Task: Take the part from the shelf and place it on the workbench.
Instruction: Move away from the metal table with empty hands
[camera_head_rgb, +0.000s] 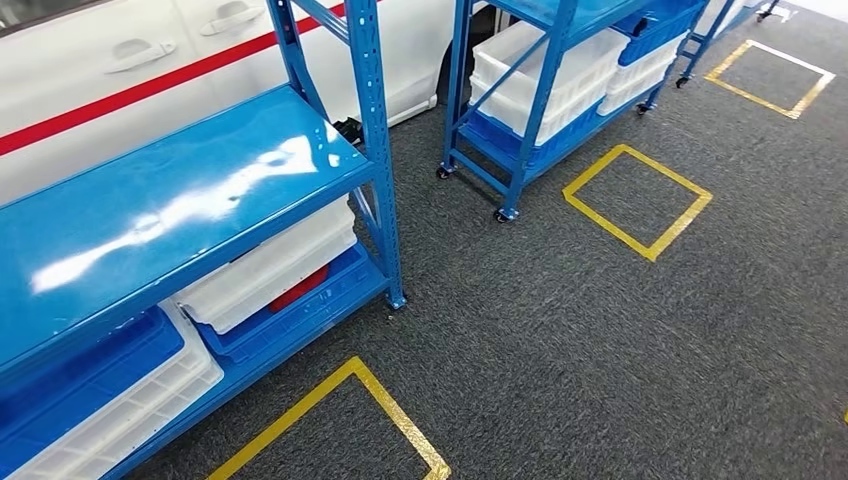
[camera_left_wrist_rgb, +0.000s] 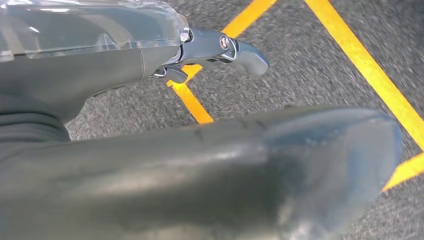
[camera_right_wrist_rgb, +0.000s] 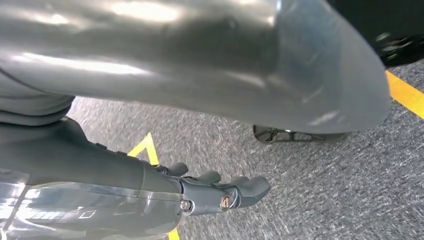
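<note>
Blue shelf ahead, white bins below | my left hand empty, fingers apart | right hand empty, fingers apart

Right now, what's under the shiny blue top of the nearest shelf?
Under the blue shelf top sit white bins stacked in blue crates, with something red between them. The bins' contents are covered.

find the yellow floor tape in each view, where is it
Head view: yellow floor tape forms squares on the grey carpet beside the blue shelves.
Left wrist view: tape lines cross the carpet beyond the left hand.
Right wrist view: a tape corner shows behind the right hand.
Shared landmark: the grey carpet.
</note>
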